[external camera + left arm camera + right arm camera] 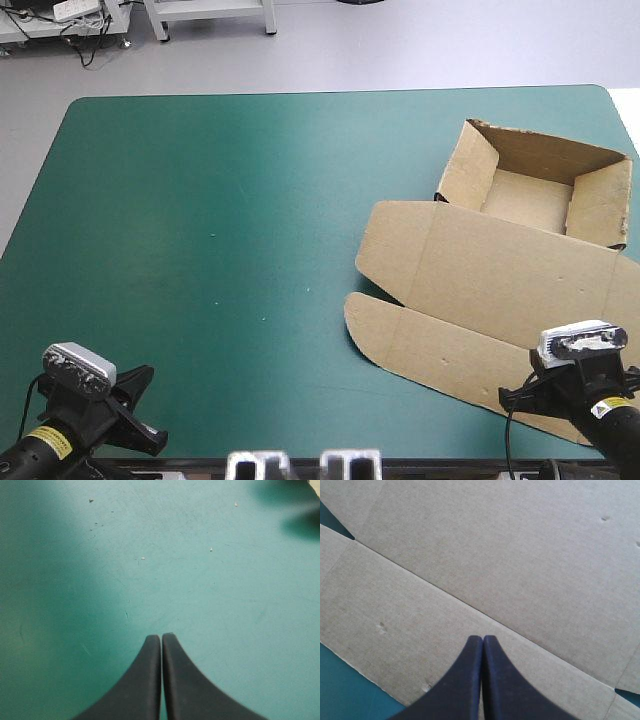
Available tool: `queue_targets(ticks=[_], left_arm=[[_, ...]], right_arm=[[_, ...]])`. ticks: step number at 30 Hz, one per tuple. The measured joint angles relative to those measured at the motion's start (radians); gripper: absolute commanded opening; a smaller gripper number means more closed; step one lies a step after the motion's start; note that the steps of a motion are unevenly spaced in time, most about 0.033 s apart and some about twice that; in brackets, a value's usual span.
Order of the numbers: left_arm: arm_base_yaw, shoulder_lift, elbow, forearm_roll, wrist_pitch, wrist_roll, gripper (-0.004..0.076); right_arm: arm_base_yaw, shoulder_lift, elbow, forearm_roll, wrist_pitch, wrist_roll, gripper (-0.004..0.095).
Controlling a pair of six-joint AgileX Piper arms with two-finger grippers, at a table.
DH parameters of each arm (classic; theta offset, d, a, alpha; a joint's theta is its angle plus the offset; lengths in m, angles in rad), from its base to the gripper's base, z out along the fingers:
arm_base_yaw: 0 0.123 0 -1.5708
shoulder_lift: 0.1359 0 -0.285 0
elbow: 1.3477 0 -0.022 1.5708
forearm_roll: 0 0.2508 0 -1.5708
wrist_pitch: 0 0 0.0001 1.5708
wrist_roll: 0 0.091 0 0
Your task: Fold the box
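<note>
Starting with the left hand (161, 639): drawn together into one narrow point, holding nothing, poised over bare teal-green desk (200, 250), with the box (500, 270) well apart, off to its right side. Moving across to the box: tray part (470, 165) with walls raised, farthest ahead of both hands; lid (490, 260) lying flat, its front flap (440, 350) nearest.

Ending at the right hand (482, 639): likewise pinched to a narrow point, empty, directly above the front flap, with the crease (445, 590) just ahead of its tip.

Likely trouble from here: pressing down or forward with that pointed tip, probably sliding the whole sheet over the smooth desk instead of bending it at the crease, with nothing bracing the box on the left hand's side. Also possible: dragging the tray part along and springing its tucked walls loose. Or, without spreading first, failing to catch the flap's edge at all.
</note>
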Motion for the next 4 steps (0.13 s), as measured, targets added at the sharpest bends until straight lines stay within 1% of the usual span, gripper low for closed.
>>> queue_targets(ticks=[4], left_arm=[[0.0,0.0,0.0,0.0,0.0,0.0,-0.0004]], right_arm=[[0.0,0.0,0.0,0.0,0.0,0.0,-0.0019]])
